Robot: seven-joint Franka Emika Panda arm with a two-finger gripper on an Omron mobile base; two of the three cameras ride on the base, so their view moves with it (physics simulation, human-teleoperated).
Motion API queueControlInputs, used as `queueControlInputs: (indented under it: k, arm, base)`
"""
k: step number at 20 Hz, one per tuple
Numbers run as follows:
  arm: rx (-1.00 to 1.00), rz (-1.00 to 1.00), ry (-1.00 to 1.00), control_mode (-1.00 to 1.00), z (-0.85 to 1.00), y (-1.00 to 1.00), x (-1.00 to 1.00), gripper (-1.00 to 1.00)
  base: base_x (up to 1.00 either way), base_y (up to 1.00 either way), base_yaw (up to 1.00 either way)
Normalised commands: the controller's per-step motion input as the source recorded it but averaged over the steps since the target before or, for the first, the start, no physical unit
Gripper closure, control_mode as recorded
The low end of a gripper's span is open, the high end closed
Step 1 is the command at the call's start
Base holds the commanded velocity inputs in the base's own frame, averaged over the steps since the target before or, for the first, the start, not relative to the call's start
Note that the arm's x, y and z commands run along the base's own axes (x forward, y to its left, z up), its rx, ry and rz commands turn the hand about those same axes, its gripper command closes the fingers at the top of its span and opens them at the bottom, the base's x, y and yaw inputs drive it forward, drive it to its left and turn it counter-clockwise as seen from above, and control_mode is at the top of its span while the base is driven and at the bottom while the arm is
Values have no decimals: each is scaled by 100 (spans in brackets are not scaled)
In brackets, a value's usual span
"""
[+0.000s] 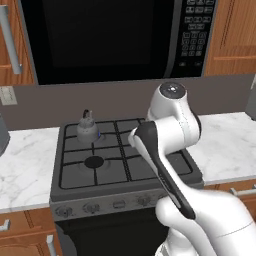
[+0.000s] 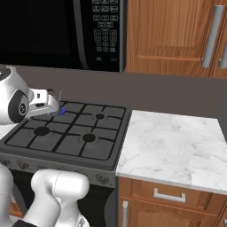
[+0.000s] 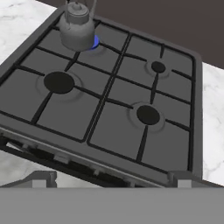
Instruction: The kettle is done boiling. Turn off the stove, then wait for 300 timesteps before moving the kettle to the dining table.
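I've got the kettle point(image 3: 77, 27) sitting on the stove point(image 3: 109, 100) at 11 o'clock, blue flame under it, my jaws spread wide, holding nothing.

the kettle point(image 3: 77, 27) looks like dull grey metal with a soft sheen, its thin handle black. the stove point(image 3: 113, 94) has a matt dark grey top, smooth between black grates point(image 3: 109, 85) that look like flat cast metal. its front knobs point(image 1: 92, 208) are grey and faintly glossy. the bench point(image 2: 170, 148) on either side is polished white marble with grey veins. the cabinets point(image 2: 168, 33) are warm, smooth wood with brushed metal handles point(image 2: 212, 35). the microwave point(image 1: 117, 35) is glossy black.
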Motion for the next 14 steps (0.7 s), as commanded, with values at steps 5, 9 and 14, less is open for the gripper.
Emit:
queueControlInputs:
  k: [5, 9, 14]
  arm:
    - [-6, 6, 0, -100, -11, 33, -5, -100]
    - [-7, 5, 0, -100, -12, 29, -8, -100]
    - [-8, 5, 0, -100, -10, 29, -10, -100]
  base:
    - [0, 0, 0]
    - [0, 0, 0]
    - [0, 0, 0]
